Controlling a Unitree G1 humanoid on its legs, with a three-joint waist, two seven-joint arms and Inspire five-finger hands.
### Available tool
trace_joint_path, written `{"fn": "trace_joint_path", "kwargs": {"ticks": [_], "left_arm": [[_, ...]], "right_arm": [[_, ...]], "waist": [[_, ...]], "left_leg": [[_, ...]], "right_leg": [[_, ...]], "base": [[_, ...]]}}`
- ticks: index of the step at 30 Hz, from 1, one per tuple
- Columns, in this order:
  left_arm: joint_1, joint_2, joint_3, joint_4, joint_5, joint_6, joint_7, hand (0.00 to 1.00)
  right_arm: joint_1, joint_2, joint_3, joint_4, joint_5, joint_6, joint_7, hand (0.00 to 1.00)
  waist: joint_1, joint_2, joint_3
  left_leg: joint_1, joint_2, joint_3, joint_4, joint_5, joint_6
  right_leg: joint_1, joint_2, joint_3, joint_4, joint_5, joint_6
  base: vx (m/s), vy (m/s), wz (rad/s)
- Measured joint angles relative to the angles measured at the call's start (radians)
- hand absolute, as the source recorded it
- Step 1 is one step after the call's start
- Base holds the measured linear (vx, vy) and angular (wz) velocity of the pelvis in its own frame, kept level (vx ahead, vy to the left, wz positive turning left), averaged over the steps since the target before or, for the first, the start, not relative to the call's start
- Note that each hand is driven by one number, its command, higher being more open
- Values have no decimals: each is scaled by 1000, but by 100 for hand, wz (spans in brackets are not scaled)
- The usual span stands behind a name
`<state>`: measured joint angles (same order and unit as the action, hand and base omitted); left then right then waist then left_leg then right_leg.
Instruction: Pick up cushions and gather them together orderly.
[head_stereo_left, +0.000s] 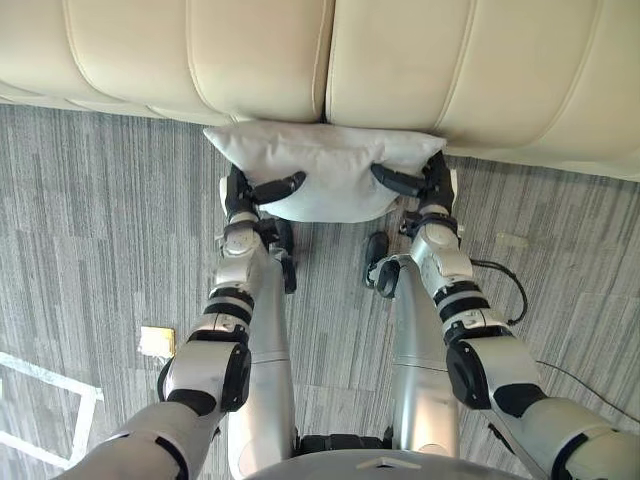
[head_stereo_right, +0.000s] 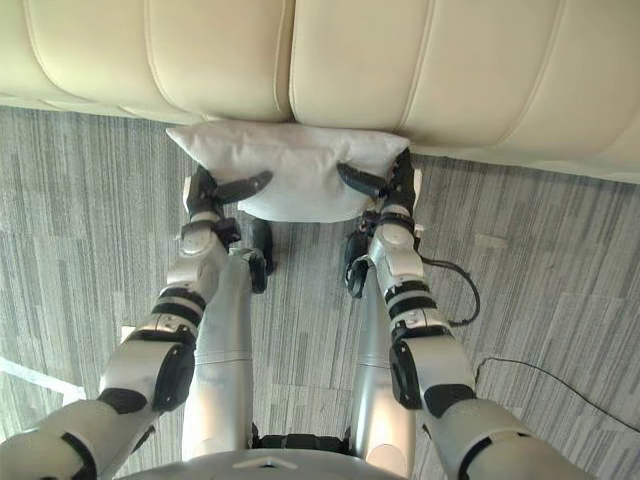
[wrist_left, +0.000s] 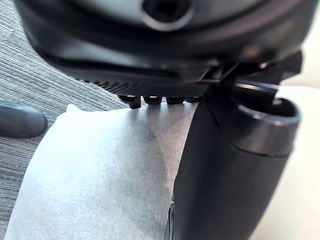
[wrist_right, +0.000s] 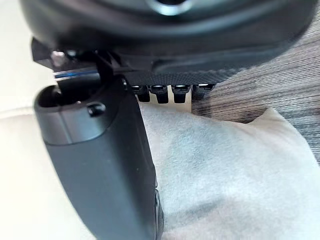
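Cushion: white cushion (head_stereo_left: 325, 165), held above the carpet (head_stereo_left: 100, 200), far edge against the sofa (head_stereo_left: 400, 60) front.
Left hand: my left hand (head_stereo_left: 238, 192) clamps the cushion's left end, thumb (head_stereo_left: 278, 187) laid across the top.
Right hand: my right hand (head_stereo_left: 435, 180) clamps the right end the same way.
Head views: both thumbs on top; my fingers are hidden underneath.
Wrist views: fingers (wrist_left: 150, 100) meet the cushion's edge, with each thumb lying over the cloth.

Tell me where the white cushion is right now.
In the left eye view the white cushion sits centre, pinched between the left hand and the right hand, its far edge at the cream sofa front, above the grey floor.
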<state>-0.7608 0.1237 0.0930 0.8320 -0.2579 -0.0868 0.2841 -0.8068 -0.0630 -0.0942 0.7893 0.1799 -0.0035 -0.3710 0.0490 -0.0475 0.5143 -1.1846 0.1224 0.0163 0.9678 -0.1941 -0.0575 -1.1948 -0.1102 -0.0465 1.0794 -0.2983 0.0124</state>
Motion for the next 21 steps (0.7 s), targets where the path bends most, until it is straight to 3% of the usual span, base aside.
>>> {"fn": "trace_joint_path", "kwargs": {"ticks": [11, 13, 18, 21], "left_arm": [[-3, 8, -99, -67, -8, 13, 119, 0], [45, 4, -130, -143, -8, 25, 135, 0], [197, 0, -191, -335, -7, 23, 148, 0], [291, 0, -254, -484, -6, 6, 148, 0]], "right_arm": [[-7, -10, 91, -79, -1, 25, -66, 0], [57, -5, 143, -158, -2, 24, -71, 0], [240, -6, 156, -348, -5, 11, -82, 0], [392, -7, 156, -517, -18, -41, -92, 0]], "waist": [[-4, 0, 1], [-5, 0, 1], [-3, -1, -2], [-3, -2, -9]], "left_leg": [[-16, -12, -28, -44, 39, -15], [5, -11, -30, -50, 42, -17], [195, -6, -20, -154, 52, -18], [353, -10, 7, -264, 63, -18]], "right_leg": [[-11, -8, -29, -27, 17, -3], [10, -8, -33, -34, 21, -9], [199, 5, -33, -147, 48, -11], [344, 7, -24, -244, 65, -1]], "base": [[7, 32, 7], [-3, 20, 0], [11, 8, -8], [44, 16, -12]]}}
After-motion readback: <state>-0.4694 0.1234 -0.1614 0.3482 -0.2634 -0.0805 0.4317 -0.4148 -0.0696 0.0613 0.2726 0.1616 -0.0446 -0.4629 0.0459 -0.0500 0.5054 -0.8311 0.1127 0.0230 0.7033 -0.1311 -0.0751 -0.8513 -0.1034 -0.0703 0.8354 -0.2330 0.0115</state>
